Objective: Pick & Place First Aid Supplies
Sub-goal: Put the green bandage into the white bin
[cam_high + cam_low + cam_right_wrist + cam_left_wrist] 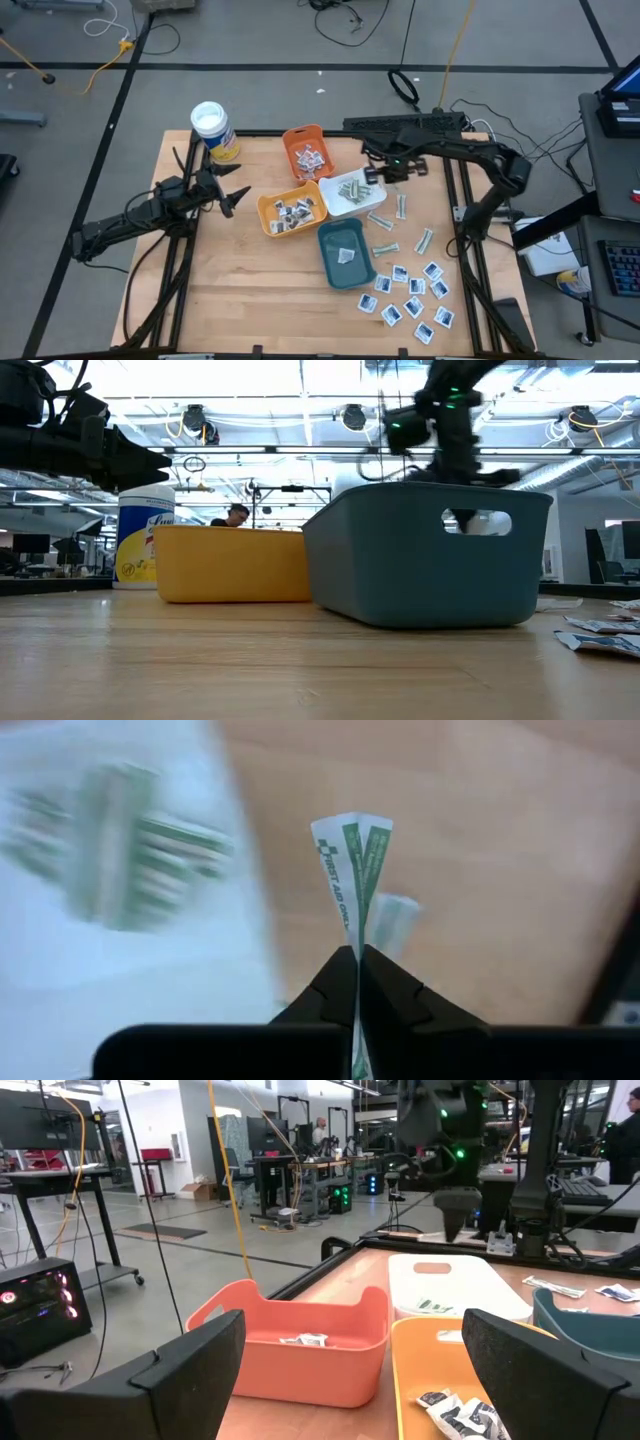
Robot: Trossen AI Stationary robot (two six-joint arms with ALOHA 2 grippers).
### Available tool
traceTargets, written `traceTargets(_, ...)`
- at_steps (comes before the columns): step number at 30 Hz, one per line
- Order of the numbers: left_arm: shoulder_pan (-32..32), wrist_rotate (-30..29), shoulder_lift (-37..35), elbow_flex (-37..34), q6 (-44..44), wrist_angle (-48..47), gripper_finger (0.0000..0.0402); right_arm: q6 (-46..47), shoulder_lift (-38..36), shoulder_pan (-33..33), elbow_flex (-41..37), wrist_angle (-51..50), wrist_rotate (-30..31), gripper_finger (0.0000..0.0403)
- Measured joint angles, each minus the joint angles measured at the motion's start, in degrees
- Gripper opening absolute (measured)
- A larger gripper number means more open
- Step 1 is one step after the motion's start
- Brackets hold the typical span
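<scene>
The left gripper was seen well to the left of the white rectangular plastic tray, beside the yellow rectangular plastic tray, its fingers spread wide and holding nothing. Behind the yellow tray, the orange plastic tray was seen with a few sachets in it, and the teal plastic tray lay in front of the white one. The right gripper was found over the white tray's right rim, its fingers pinched together on a narrow white packet with green print. The packet was held upright, folded lengthwise, its long axis running straight out from the fingertips. More pale green strips lay on the bare wooden table just right of the white tray, with open wood between them.
</scene>
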Motion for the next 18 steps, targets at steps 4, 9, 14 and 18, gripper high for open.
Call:
traceTargets(4,-0.01,0.01,0.00,0.00,0.00,0.00,0.0379,-1.48,5.96,1.83,8.59,-0.13,-1.46,0.0001)
traceTargets(9,0.00,-0.01,0.00,0.00,0.00,0.00,0.0379,-2.86,11.30,3.90,14.87,1.59,-1.48,0.0001)
traceTargets(14,-0.01,0.01,0.00,0.00,0.00,0.00,0.0379,-3.13,14.21,5.66,15.11,4.85,-1.47,0.0001)
traceTargets(18,0.01,0.00,0.00,-0.01,0.00,0.00,0.0379,-3.97,15.34,6.03,15.07,6.14,-0.84,0.0000)
